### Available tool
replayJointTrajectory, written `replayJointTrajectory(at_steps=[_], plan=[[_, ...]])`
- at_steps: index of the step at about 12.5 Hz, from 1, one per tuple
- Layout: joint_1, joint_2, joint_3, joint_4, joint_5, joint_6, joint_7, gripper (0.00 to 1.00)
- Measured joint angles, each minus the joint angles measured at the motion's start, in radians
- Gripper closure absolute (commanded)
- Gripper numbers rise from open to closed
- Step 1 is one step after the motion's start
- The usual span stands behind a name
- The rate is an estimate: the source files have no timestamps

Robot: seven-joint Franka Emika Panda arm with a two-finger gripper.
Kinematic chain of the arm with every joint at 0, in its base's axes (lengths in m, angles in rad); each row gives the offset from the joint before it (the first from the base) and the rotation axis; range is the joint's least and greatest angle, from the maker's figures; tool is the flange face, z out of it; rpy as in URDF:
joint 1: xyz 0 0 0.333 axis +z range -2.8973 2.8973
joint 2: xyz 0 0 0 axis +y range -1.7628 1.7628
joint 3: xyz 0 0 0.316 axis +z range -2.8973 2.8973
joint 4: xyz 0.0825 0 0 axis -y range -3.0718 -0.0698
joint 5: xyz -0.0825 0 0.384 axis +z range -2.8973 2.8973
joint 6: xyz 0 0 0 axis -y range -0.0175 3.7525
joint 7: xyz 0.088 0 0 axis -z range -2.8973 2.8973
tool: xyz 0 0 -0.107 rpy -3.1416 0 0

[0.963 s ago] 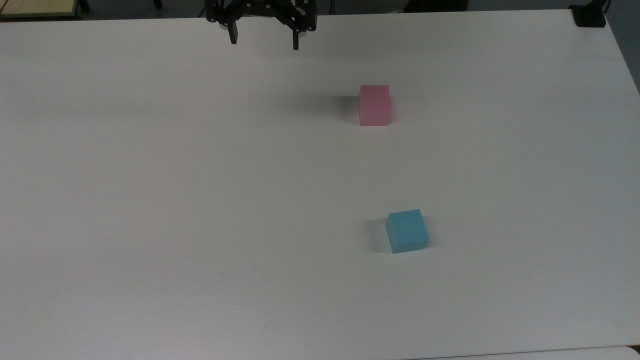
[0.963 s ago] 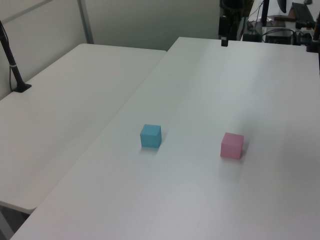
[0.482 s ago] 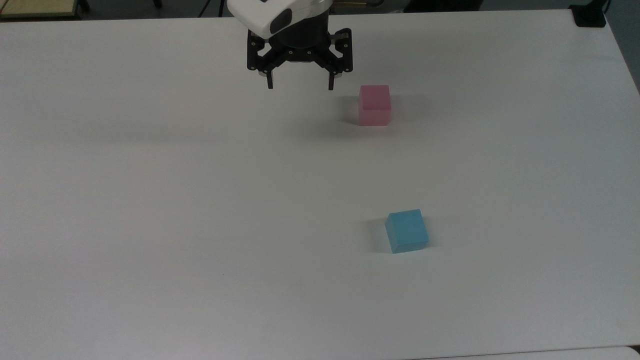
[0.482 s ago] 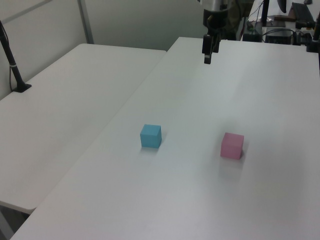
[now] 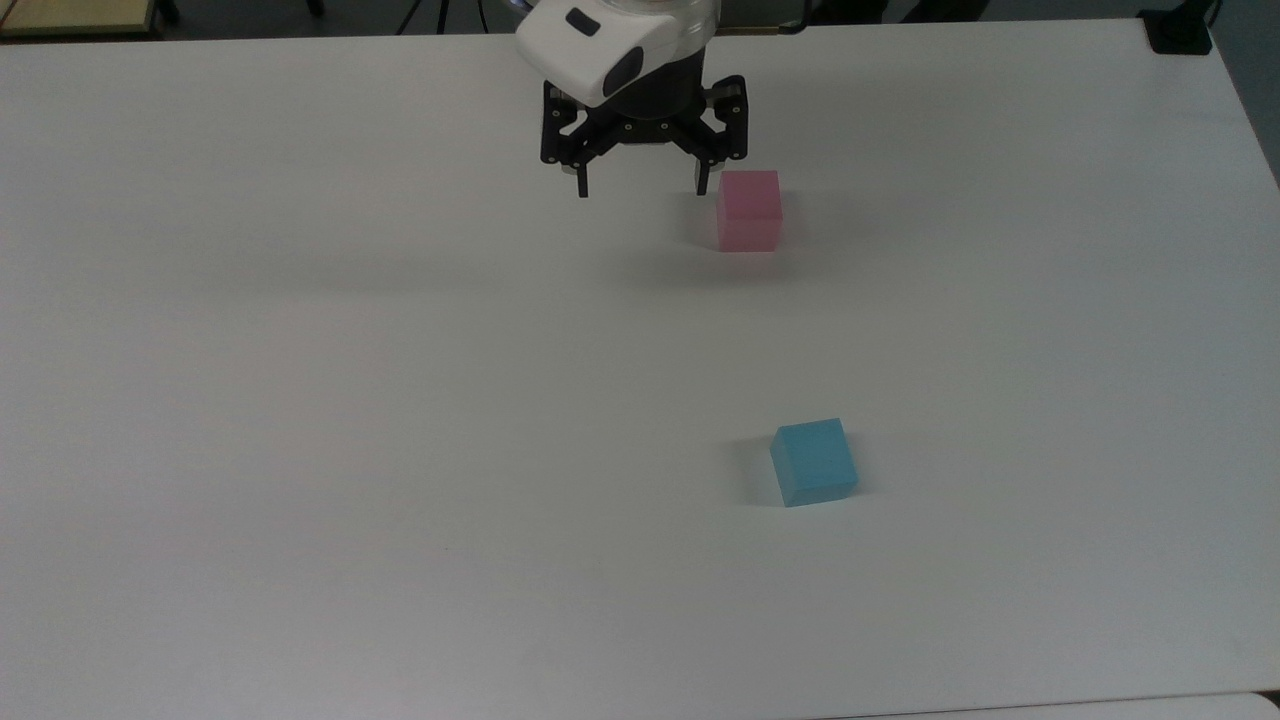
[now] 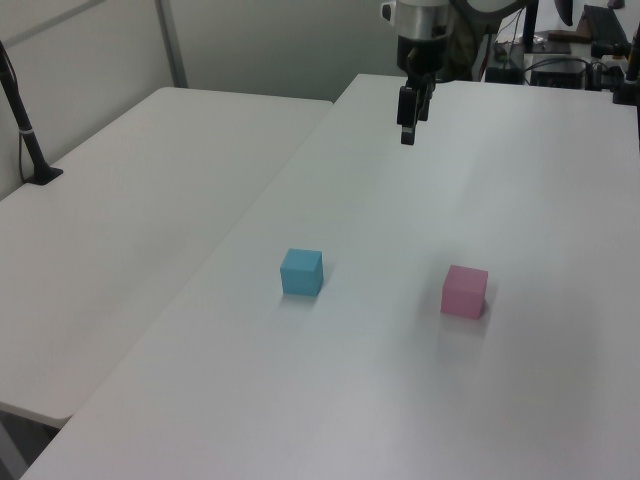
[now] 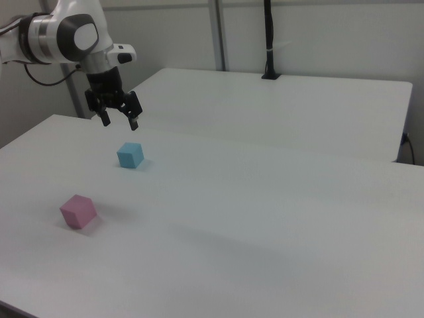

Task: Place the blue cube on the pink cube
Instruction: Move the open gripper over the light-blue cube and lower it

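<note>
Table: white tabletop (image 5: 300,400) beneath the gripper; it carries both cubes. The surface between the gripper and each cube is bare, with nothing standing in the path.
Second table: another white table (image 6: 130,220) adjoins the first, lying beyond the gripper on the left view's left. A black post (image 6: 25,125) stands on its far part, well apart from the gripper.
Arm: white Panda arm (image 7: 66,30) with black wrist section, reaching in from the top view's upper edge and pointing the gripper downward.
Gripper: gripper (image 5: 643,185) held above the table, touching nothing. Its two fingers (image 5: 583,183) stand apart, with open space between them and no object inside.
Pink cube: pink cube (image 5: 749,210) rests flat on the table, just beside the gripper on the top view's right; in that view one fingertip appears close to the cube's upper left corner. The left view shows the cube (image 6: 465,291) well below the raised gripper (image 6: 407,135), so no contact. In the right view it (image 7: 78,211) lies nearer the camera than the gripper (image 7: 118,120).
Blue cube: blue cube (image 5: 814,462) sits on the table, slightly turned, well apart from the gripper, toward the top view's lower right. In the right view it (image 7: 130,155) lies below the gripper. The two cubes are well apart; neither is stacked.
Containers: cannot tell of any; both cubes lie directly on the tabletop.
</note>
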Motion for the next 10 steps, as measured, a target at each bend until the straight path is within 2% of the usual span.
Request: replayJointTrajectory(at_steps=[5, 10], plan=[[0.047, 0.023, 0.001, 0.000, 0.001, 0.032, 0.000, 0.00], [0.113, 0.141, 0.003, -0.002, 0.006, 0.301, 0.039, 0.00]])
